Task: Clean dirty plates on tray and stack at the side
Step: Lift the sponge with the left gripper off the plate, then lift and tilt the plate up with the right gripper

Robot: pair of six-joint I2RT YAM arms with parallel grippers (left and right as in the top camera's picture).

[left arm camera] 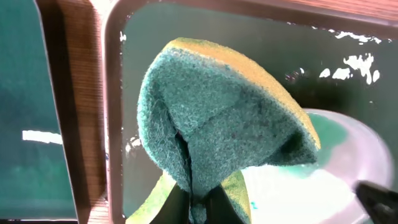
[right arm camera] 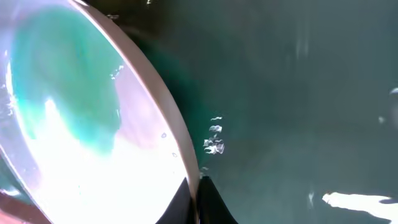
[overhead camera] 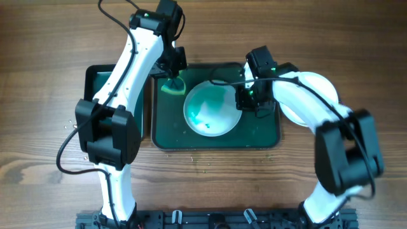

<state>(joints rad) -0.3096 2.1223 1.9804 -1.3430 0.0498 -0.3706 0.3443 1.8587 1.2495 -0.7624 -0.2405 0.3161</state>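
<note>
We start at the near edge of the table (overhead camera: 51, 38), where both arm bases stand. From there, the large green tray (overhead camera: 254, 137) lies at the centre, its long side across the view. One white plate (overhead camera: 210, 111) sits inside the tray, left of its middle. A teal smear (right arm camera: 68, 93) covers much of the plate's inner face, and wet glints show on the bare tray floor beside it.

The right gripper (right arm camera: 198, 186) is at the plate's right rim. Its fingers are closed and pinch that rim between them. We cannot tell whether the rim is lifted off the tray floor.

Farther out, the left gripper (left arm camera: 199, 202) hangs over the far left corner of the tray. It is clamped on a sponge (left arm camera: 217, 112), which is folded with the green scouring face outward and a yellow edge showing. The sponge is just beside the plate's far left rim, but we cannot tell whether it touches it.

A smaller tray (overhead camera: 95, 79) lies left of the large one, partly under the left arm.
</note>
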